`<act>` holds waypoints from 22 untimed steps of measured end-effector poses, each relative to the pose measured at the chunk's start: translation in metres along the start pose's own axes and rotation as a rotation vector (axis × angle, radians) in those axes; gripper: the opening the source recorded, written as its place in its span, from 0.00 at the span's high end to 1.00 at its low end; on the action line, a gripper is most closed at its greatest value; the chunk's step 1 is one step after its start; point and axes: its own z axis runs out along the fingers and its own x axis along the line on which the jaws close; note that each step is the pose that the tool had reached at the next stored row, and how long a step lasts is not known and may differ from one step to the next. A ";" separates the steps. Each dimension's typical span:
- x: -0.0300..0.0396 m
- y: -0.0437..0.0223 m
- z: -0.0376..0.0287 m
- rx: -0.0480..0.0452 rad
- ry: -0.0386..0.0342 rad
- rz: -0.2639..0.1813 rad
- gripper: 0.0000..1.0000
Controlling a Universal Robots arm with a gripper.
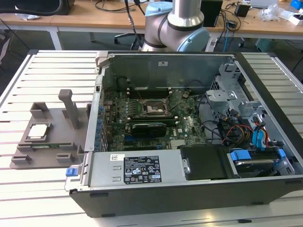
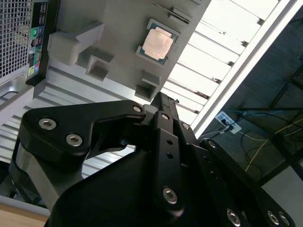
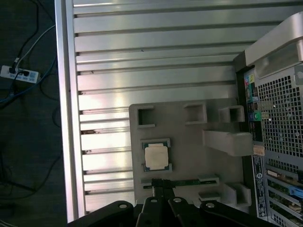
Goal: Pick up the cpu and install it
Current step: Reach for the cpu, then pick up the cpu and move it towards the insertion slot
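Note:
The cpu [image 1: 39, 131] is a small silver square lying flat in a recess of the grey plastic tray [image 1: 57, 142], at the exterior view's left beside the open computer case [image 1: 189, 142]. Both wrist views look down on the cpu [image 2: 157, 45] [image 3: 155, 156] from well above. My gripper [image 2: 161, 99] [image 3: 161, 185] hangs high over the tray [image 3: 189, 137], its black fingers pressed together and holding nothing. Inside the case, the black socket frame [image 1: 154, 109] sits on the green motherboard.
The tray and case rest on a white slatted table [image 1: 47, 71]. The arm's base [image 1: 177, 23] stands behind the case. Upright posts [image 1: 71, 109] rise from the tray. Beyond the table's edge, a power strip [image 3: 19, 74] and cables lie on the floor.

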 end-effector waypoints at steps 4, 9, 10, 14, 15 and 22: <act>0.0005 0.0000 -0.0001 0.0001 0.0001 0.000 0.89; 0.0007 0.0000 -0.0001 0.0001 0.0002 0.000 0.89; 0.0007 0.0000 -0.0001 0.0001 0.0001 0.000 0.89; 0.0009 0.0000 0.0000 0.0000 0.0001 0.000 0.83; 0.0009 0.0000 -0.0001 0.0000 0.0001 0.000 0.83; 0.0012 0.0000 -0.0001 0.0001 0.0001 0.000 0.28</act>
